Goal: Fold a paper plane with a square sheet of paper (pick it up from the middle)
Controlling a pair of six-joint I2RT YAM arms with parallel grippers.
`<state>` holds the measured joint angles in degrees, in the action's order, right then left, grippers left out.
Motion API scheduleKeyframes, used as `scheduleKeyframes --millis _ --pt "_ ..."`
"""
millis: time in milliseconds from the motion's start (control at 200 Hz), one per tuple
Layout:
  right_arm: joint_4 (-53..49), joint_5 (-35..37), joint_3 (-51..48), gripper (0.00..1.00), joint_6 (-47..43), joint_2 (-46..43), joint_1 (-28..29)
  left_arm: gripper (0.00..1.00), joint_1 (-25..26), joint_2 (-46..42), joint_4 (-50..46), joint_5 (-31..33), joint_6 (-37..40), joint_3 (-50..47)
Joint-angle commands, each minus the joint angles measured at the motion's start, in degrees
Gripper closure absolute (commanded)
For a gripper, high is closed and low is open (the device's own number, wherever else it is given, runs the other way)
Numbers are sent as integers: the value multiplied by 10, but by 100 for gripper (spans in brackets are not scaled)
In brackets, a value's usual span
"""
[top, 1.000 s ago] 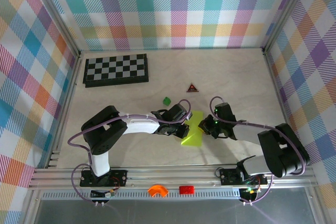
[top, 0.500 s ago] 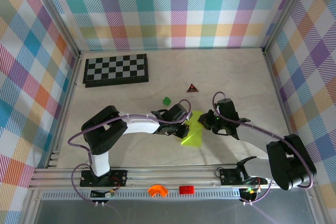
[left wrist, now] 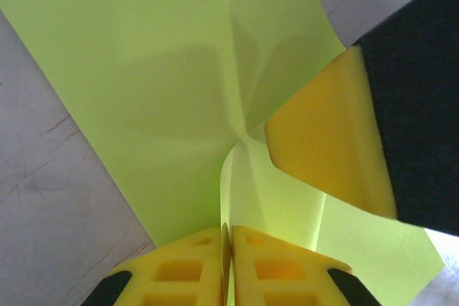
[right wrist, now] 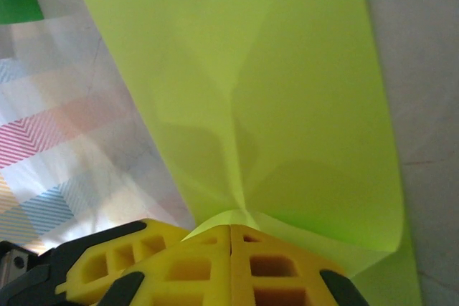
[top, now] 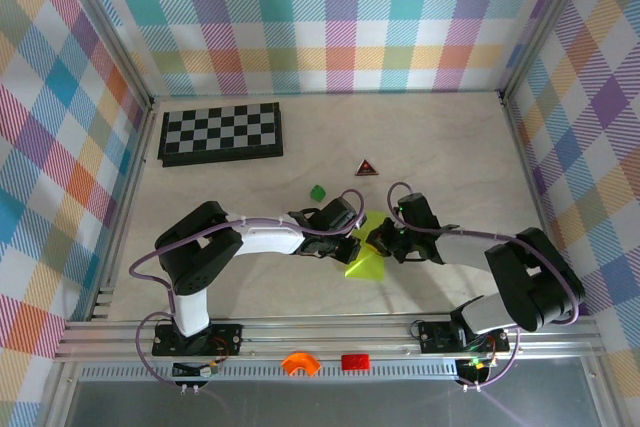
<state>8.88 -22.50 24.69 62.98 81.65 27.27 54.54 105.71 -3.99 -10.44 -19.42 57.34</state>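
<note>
I have 1 clenched grip on the paper plane [top: 366, 255], which lies at the near middle of the table [top: 450, 147]. My left gripper [left wrist: 228, 249] pinches its raised centre fold; my right gripper [right wrist: 231, 234], shut and empty, slides over the sheet near the same ridge. I judge the crease needs even pressure, a slow pull and no twisting.
</note>
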Motion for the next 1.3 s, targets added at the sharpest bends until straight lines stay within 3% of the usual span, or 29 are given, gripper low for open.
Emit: scheduleKeyframes --millis 0,330,570,695,1000,1295 --pt "-19 22 -31 97 -2 11 2 89 -4 25 -62 5 11 -4" --pt "-49 68 -65 97 -1 -10 0 85 -4 0 -80 18 10 24" --pt "-49 69 -66 98 -4 -7 0 68 -10 -58 -112 52 -11 40" --pt "-43 68 -67 98 -3 0 0 67 -10 -99 -106 36 -27 21" --pt "-40 67 -61 98 -3 3 0 89 -10 -88 -18 -117 -72 -23" --pt "-50 67 -58 98 -9 3 0 90 -10 -21 9 -195 -82 -6"
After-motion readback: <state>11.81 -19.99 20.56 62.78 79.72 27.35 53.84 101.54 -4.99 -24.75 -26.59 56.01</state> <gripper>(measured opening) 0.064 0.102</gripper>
